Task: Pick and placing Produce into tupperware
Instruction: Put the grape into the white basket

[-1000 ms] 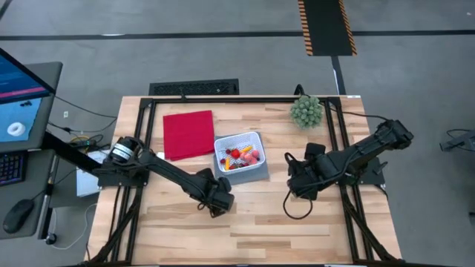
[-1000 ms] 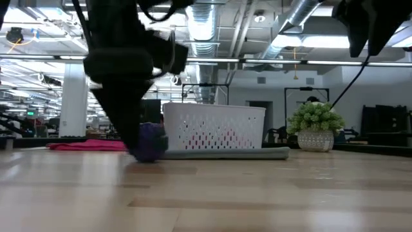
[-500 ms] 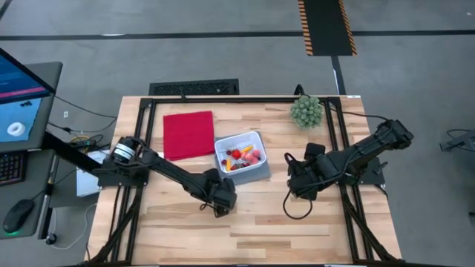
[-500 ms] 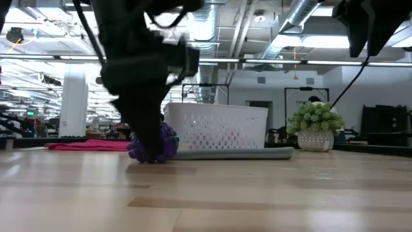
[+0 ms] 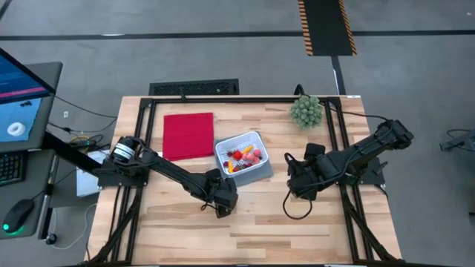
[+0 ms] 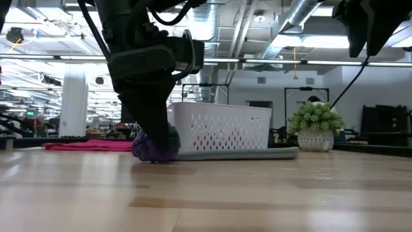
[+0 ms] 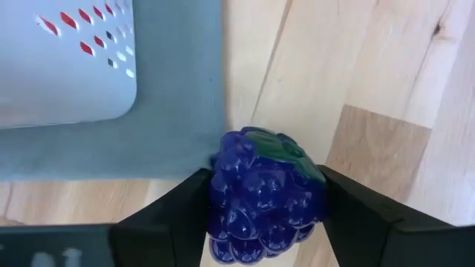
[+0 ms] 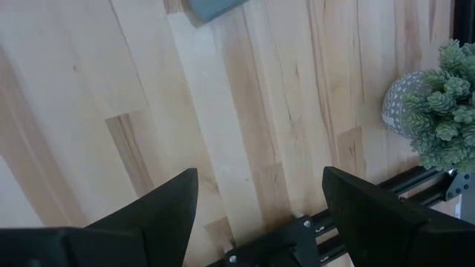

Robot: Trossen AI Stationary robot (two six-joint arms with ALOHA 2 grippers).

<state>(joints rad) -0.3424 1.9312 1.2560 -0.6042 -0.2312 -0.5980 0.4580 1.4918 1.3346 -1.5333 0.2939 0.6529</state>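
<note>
Gripping: left gripper point(image 7: 263, 204) has its two fingers pressed on either side of the purple grape bunch point(image 7: 266, 194), low on the wooden table point(image 5: 260, 222).
Grape bunch place: on the table just off the grey mat point(image 7: 171, 126), near a corner of the tupperware point(image 5: 241, 156); in the low view it sits in front of the tupperware's near wall, under the left gripper.
Tupperware: white, slotted walls, standing on the grey mat, holding small red, pink and yellow-orange produce point(image 5: 243, 157).
Right gripper point(image 8: 260, 200): fingers spread wide, holding nothing, hanging above bare table to the right of the tupperware, well apart from it.
Red cloth point(image 5: 188, 134): flat on the table, just left of the tupperware.
Green spiky plant point(image 5: 306, 110): in its pot near the table's far edge, beyond and to the right of the tupperware.
</note>
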